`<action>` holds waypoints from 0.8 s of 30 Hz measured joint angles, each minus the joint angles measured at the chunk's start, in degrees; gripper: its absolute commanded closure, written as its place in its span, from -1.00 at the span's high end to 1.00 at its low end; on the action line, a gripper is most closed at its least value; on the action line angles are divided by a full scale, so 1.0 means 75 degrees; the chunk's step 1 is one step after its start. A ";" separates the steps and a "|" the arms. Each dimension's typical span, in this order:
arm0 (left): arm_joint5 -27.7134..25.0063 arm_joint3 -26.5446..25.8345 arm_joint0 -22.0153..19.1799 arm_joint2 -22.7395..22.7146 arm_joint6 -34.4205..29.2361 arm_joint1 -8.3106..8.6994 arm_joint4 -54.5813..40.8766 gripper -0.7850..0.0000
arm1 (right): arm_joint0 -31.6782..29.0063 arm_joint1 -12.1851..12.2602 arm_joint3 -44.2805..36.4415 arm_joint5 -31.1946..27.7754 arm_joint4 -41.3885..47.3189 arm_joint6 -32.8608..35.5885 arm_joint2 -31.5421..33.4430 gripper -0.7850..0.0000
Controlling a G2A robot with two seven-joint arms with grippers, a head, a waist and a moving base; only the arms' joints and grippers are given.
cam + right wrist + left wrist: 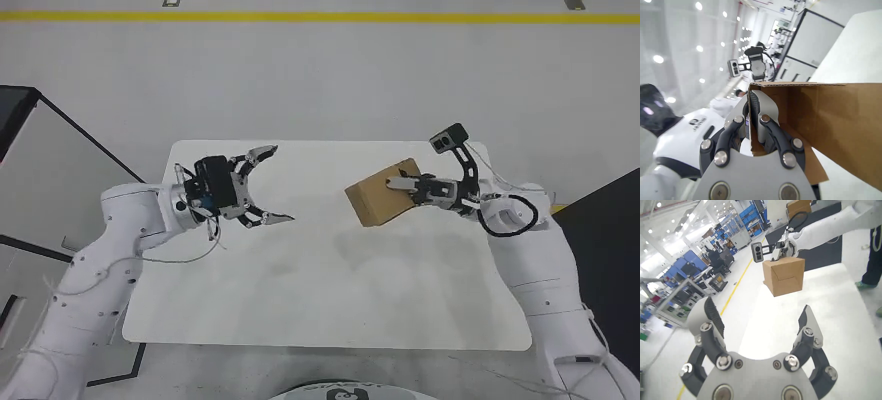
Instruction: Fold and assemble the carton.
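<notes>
Closest to me is the white surface (330, 300), its bare near half stretching between my two arms. Farther in, over its left side, hangs my left end effector (281, 184), turned on its side and pointing across toward the right. Its fingers (712, 313) are spread wide and it grips nothing; from its wrist camera the left end effector (757, 304) frames white tabletop between the two dark ribbed pads.

Across from it, well apart, over the right far part of the surface, is the brown carton (380, 195). It sits skewed, not square to the surface edges. My right end effector (400, 185) is clamped narrowly on one of its walls at the open end. In the right wrist view, one finger (764, 106) lies inside the carton (829, 113) and the other outside, with the corrugated edge pinched between them at my right end effector (749, 98). A loose flap (817, 170) hangs out at that open end.

From the left wrist camera the carton (785, 275) shows a closed face toward me, its folded flaps meeting in a seam, and my right end effector (775, 257) grips it at the top edge. Its lowest corner hangs clear of the surface (810, 323).

Beyond the surface's far edge, a yellow line (320, 16) runs across the pale floor.
</notes>
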 measured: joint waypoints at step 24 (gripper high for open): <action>-0.0580 0.1040 -0.0104 -0.0487 -0.2740 0.0168 -0.3418 1.00 | 0.1441 0.0437 -0.2014 -0.1943 -0.6244 -0.1516 -0.1894 -1.00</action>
